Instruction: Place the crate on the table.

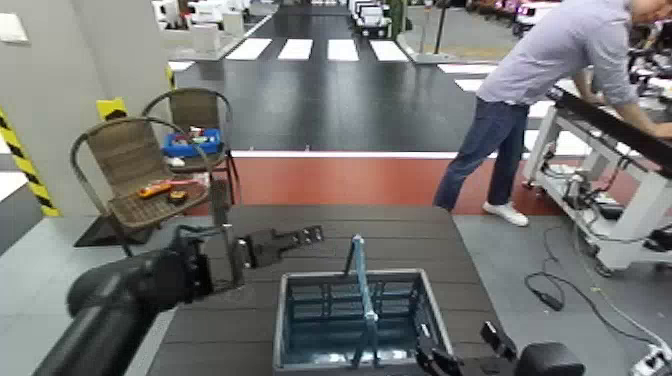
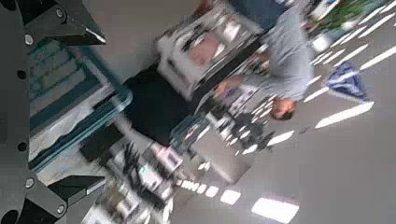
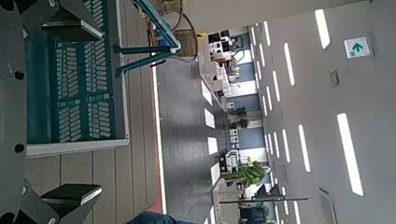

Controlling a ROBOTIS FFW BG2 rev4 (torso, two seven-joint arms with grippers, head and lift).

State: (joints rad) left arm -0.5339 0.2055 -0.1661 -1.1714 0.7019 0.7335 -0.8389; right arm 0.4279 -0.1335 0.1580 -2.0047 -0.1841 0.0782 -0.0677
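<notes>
The blue-grey slotted crate (image 1: 355,322) with a pale rim and a teal upright handle bar (image 1: 362,290) stands on the dark slatted table (image 1: 400,228), near its front edge. My left gripper (image 1: 292,240) is open and empty, above the table just beyond the crate's far left corner. Its wrist view shows the spread fingers (image 2: 65,23) with the crate (image 2: 65,93) past them. My right gripper (image 1: 462,352) is open and empty at the crate's near right corner. Its wrist view shows the crate (image 3: 75,84) between its spread fingers (image 3: 70,194).
Two wicker chairs (image 1: 130,165) stand beyond the table's left corner. One holds a small bright-blue tray (image 1: 195,142), the other an orange tool (image 1: 160,188). A person (image 1: 545,90) leans over a white-framed workbench (image 1: 610,170) at the right. Cables (image 1: 560,290) lie on the floor.
</notes>
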